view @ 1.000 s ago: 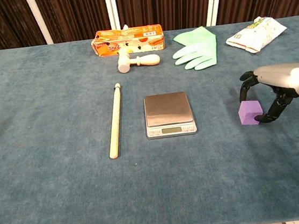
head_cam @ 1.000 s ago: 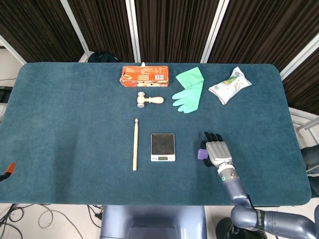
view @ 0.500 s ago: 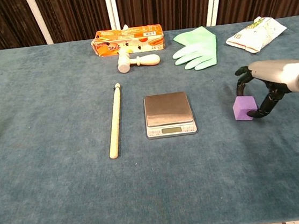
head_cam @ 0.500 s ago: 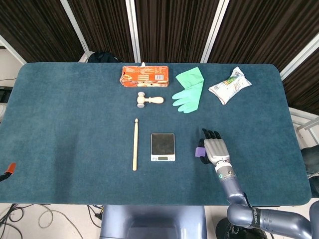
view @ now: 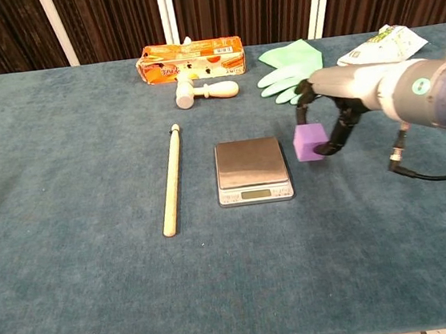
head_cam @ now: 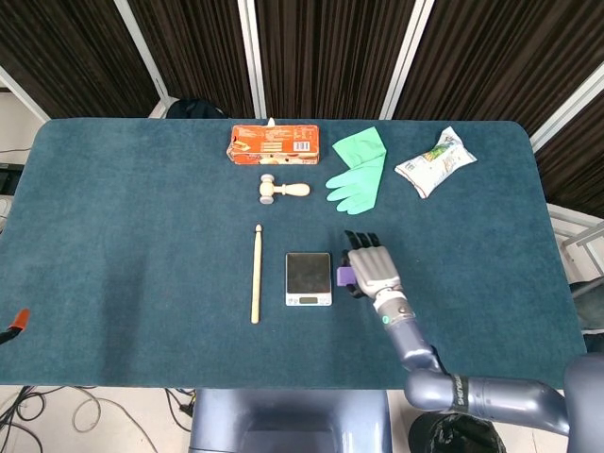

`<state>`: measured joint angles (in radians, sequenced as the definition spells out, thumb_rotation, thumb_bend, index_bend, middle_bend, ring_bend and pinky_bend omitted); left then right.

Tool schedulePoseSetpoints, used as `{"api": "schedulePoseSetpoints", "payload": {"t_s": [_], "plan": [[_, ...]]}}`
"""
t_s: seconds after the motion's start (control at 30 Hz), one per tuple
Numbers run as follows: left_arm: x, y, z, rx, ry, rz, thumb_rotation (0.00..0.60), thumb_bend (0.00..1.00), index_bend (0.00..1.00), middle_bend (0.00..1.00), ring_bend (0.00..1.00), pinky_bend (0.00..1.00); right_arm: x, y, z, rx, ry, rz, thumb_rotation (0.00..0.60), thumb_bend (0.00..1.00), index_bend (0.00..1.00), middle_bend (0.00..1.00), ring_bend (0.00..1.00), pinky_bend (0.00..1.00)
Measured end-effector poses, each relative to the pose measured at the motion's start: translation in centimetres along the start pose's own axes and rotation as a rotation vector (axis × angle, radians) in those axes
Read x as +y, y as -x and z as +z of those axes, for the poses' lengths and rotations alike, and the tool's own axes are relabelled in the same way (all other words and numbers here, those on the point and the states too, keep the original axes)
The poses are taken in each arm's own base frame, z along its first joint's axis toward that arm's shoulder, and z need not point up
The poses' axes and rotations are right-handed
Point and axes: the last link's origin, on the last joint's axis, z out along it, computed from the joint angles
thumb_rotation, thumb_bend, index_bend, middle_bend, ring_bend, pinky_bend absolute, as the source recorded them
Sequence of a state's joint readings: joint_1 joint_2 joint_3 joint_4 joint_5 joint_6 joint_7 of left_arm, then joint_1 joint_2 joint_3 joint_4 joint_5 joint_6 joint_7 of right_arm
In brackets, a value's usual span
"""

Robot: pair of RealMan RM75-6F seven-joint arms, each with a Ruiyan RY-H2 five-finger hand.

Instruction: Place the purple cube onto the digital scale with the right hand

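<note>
Purple cube (view: 310, 142) in right hand (view: 330, 106), beside digital scale (view: 252, 169)

On the teal cloth surface (view: 77, 296) we see an orange carton (view: 191, 60), a small wooden mallet (view: 205, 91), a long wooden stick (view: 171, 179), green rubber gloves (view: 294, 70) and a white snack bag (view: 379, 50).

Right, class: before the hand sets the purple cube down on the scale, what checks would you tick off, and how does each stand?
1. Right hand holds the purple cube: ok.
2. Cube lifted off the table: ok, as the chest view suggests.
3. Scale platform bare: ok.
4. Cube above the platform: not ok, it is beside the scale's right edge.
5. Wooden stick away from the scale: ok.
6. Scale display reading: cannot tell, too small.
</note>
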<state>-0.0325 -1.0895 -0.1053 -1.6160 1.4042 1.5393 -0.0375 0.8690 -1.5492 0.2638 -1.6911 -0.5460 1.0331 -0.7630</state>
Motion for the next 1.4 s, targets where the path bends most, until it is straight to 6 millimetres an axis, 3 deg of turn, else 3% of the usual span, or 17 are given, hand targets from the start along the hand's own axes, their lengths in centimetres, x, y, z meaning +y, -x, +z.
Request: {"api": "schedulePoseSetpoints", "payload": {"t_s": [0.27,0.5,0.57,0.67,0.83,0.9,1.13,1.4], "plan": [[0.0,0.0,0.0,-0.002,0.001,0.0,0.6,0.25,0.09,0.0,0.0,0.0,-3.5,-0.3,1.4,-0.012,-0.031,-0.041,0.6,0.41,0.49,0.0,0.0,0.0],[0.0,0.0,0.0,-0.002,0.001,0.0,0.6,0.25,0.09,0.0,0.0,0.0,-4.9,-0.1,2.2,-0.027,-0.024,-0.064,0.6,0.41,0.48,0.0,0.0,0.0],[-0.1,0.0,0.0,-0.003,0.002,-0.002,0.6,0.25,0.09,0.0,0.0,0.0,-5.2,-0.1,2.5,-0.028,-0.018,-0.078,0.6,0.41,0.44,0.0,0.0,0.0],[-0.1,0.0,0.0,-0.004,0.002,-0.001,0.6,0.25,0.09,0.0,0.0,0.0,-5.5,-0.1,2.7,-0.032,-0.013,-0.09,0.6,0.41,0.29,0.0,0.0,0.0],[-0.1,0.0,0.0,-0.004,0.005,-0.001,0.6,0.25,0.09,0.0,0.0,0.0,-5.6,0.2,2.8,-0.05,0.0,-0.111,0.6,0.37,0.04,0.0,0.0,0.0],[-0.1,0.0,0.0,-0.005,0.005,0.0,0.6,0.25,0.09,0.0,0.0,0.0,-5.7,0.3,2.8,-0.06,0.006,-0.119,0.6,0.35,0.0,0.0,0.0,0.0],[-0.1,0.0,0.0,-0.004,0.003,0.005,0.6,0.25,0.09,0.0,0.0,0.0,-6.1,0.0,2.4,-0.075,0.015,-0.127,0.6,0.34,0.0,0.0,0.0,0.0],[-0.1,0.0,0.0,-0.004,0.003,0.006,0.6,0.25,0.09,0.0,0.0,0.0,-4.4,-3.1,0.1,0.019,0.023,-0.109,0.6,0.34,0.0,0.0,0.0,0.0]]}}
